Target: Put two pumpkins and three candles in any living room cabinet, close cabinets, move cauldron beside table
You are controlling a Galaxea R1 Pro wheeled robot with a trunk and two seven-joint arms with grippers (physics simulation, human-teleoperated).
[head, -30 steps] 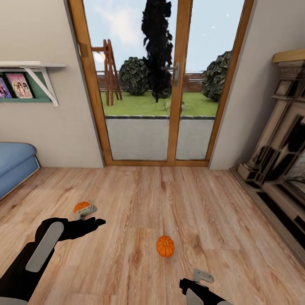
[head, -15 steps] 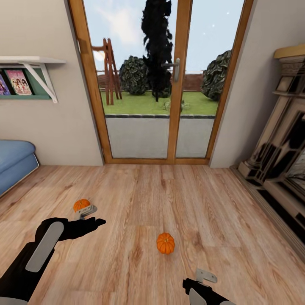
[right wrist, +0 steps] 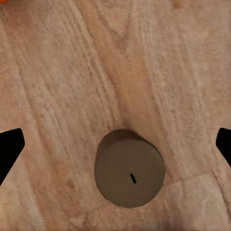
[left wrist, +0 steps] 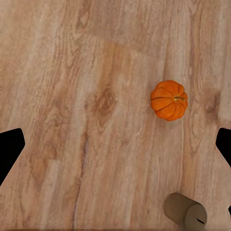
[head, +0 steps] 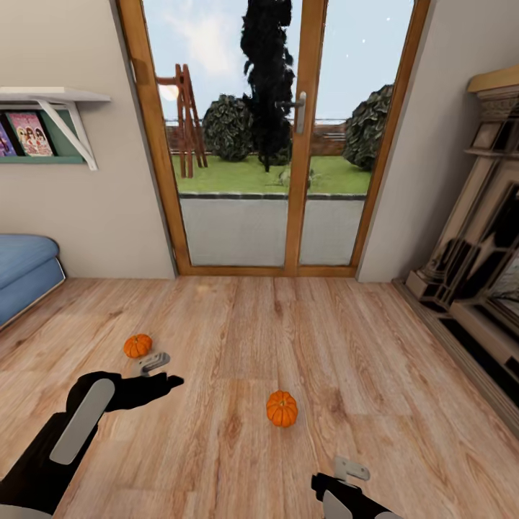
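1. Compared with a second ago, the whole head view has shifted a little: the shelf with books (head: 43, 122) and the blue sofa (head: 21, 270) sit further toward the left edge, and the left pumpkin, then partly hidden by the left gripper, now shows clear of it. That is the camera moving; nothing on the floor looks displaced.
2. Left pumpkin (head: 137, 345) rests on the wooden floor (head: 303, 339), just beyond the left gripper (head: 160, 369). That gripper's fingers stand wide apart, holding nothing, as the left wrist view shows, where a pumpkin (left wrist: 169, 100) lies on the planks with a candle (left wrist: 186, 210) near it.
3. Second pumpkin (head: 282, 408) sits on the floor further right, well apart from the first.
4. Right gripper (head: 344, 477) hangs low over the floor, fingers spread and empty; the right wrist view shows a candle (right wrist: 129, 168) standing upright between them, untouched.
5. Glass doors (head: 267, 137) face the garden; a fireplace (head: 479, 245) stands along the right wall.
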